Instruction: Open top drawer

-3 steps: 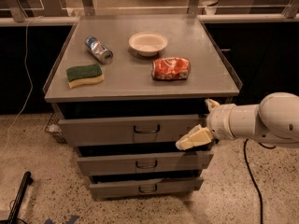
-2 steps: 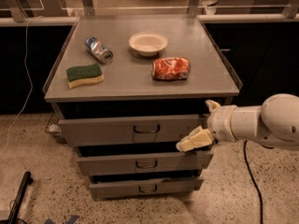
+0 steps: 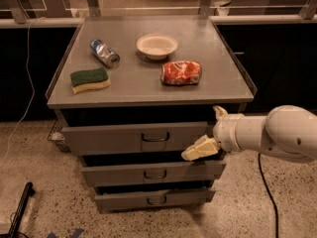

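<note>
The top drawer [image 3: 114, 139] is the widest grey front of three, just under the cabinet top, with a small bracket handle [image 3: 155, 137] at its centre. It stands out a little from the cabinet, with a dark gap above it. My gripper [image 3: 210, 131] is at the right end of this drawer front, well to the right of the handle. One cream finger [image 3: 199, 149] points down-left at the front's lower right corner. The other finger [image 3: 219, 112] points up above its top edge. The fingers are spread apart. The tray inside is hidden.
Two narrower drawers sit below, the middle [image 3: 114, 174] and the bottom [image 3: 124, 200]. On the cabinet top [image 3: 218, 88] lie a green sponge [image 3: 89, 80], a silver can [image 3: 104, 52], a white bowl [image 3: 157, 45] and a crushed red can [image 3: 181, 72]. A black cable [image 3: 265, 182] hangs at the right.
</note>
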